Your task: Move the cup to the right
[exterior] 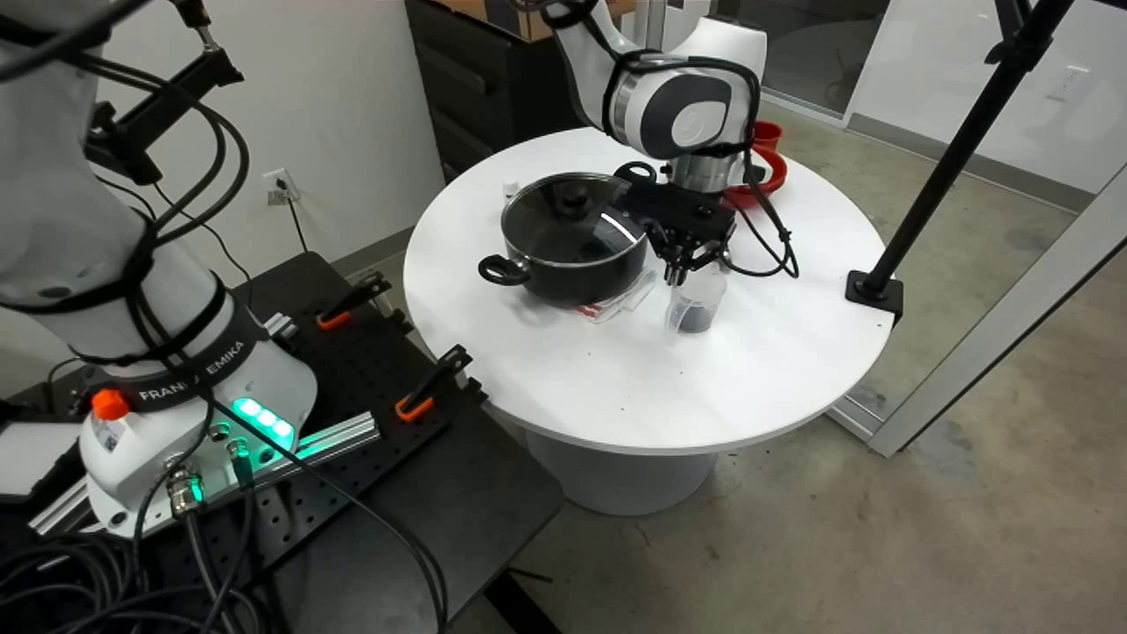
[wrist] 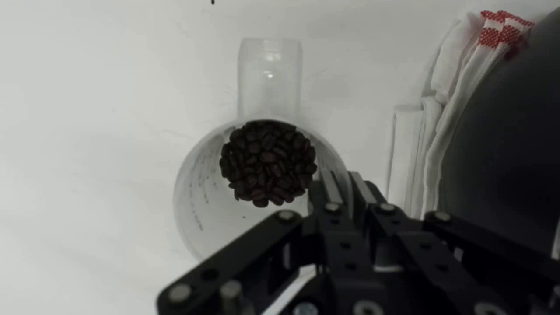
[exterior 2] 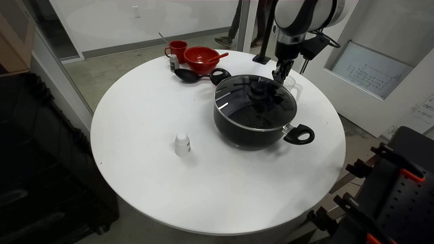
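Observation:
The cup [exterior: 697, 308] is clear, pale plastic and stands upright on the white table, beside the black pot. The wrist view shows the cup [wrist: 192, 183] from above, with dark beans [wrist: 267, 164] in its bottom and a clear handle [wrist: 270, 74] on the upper side. My gripper [wrist: 340, 177] straddles the cup's wall on the pot side, one finger inside and one outside, with only a narrow gap holding the wall. The gripper shows in both exterior views [exterior: 676, 275] [exterior 2: 278, 78]. In an exterior view the cup [exterior 2: 290, 82] is partly hidden behind the pot and gripper.
The black lidded pot [exterior 2: 249, 135] stands close to the cup, on a folded cloth [wrist: 407, 153]. A red bowl [exterior 2: 202, 67], red mug [exterior 2: 178, 51], grey shaker [exterior 2: 174, 63] and black ladle [exterior 2: 187, 76] lie at one edge. A white bottle [exterior 2: 182, 145] and black pole base [exterior: 874, 292] are also there.

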{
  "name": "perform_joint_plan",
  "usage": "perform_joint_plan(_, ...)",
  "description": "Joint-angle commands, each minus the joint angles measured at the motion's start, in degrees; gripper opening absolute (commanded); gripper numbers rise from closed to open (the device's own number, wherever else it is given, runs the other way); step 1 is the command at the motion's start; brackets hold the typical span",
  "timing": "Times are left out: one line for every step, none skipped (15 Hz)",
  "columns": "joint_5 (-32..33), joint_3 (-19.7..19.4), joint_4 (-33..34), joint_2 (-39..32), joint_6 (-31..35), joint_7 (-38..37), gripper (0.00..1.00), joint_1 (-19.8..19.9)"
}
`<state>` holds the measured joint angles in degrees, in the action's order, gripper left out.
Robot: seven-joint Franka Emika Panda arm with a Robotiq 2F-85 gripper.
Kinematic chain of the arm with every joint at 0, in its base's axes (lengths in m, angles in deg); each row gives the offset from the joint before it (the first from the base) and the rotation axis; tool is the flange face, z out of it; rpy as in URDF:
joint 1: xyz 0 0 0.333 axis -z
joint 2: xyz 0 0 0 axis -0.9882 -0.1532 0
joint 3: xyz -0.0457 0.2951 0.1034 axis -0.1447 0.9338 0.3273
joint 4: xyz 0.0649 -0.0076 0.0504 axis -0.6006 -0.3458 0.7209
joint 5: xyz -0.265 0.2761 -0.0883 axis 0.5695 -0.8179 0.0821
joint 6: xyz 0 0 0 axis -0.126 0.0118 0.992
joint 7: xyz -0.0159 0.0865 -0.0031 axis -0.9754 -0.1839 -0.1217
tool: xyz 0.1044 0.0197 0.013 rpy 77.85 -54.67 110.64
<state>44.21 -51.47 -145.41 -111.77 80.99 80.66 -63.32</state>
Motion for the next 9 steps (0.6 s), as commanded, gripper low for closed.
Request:
perform_joint_plan(-0.7,-0.3,-1.5,0.2,2.6,-1.3,0.41,-0.3)
perform_joint_plan(-0.7,-0.4,-1.8,0.3,3.1,-1.6,0.5,-0.3)
perform_joint_plan(-0.6,-0.5,-2.2,0.5,3.6,-1.8,0.56,-0.4)
perform_joint_plan(-0.6,-0.4,-2.6,0.9,4.1,-1.8,0.65,-0.3)
perform_joint_plan(-0.4,-0.5,-3.3,1.5,4.8,-1.8,0.71,-0.4)
perform_joint_plan(-0.3,-0.6,-3.9,2.1,5.7,-1.9,0.79,-0.5)
perform_joint_plan(-0.1,-0.7,-4.7,3.0,6.8,-2.1,0.86,-0.6)
perform_joint_plan(0.0,-0.7,-5.3,3.8,7.6,-2.0,0.92,-0.6)
perform_joint_plan(0.2,-0.9,-5.9,4.7,8.7,-2.2,0.99,-0.8)
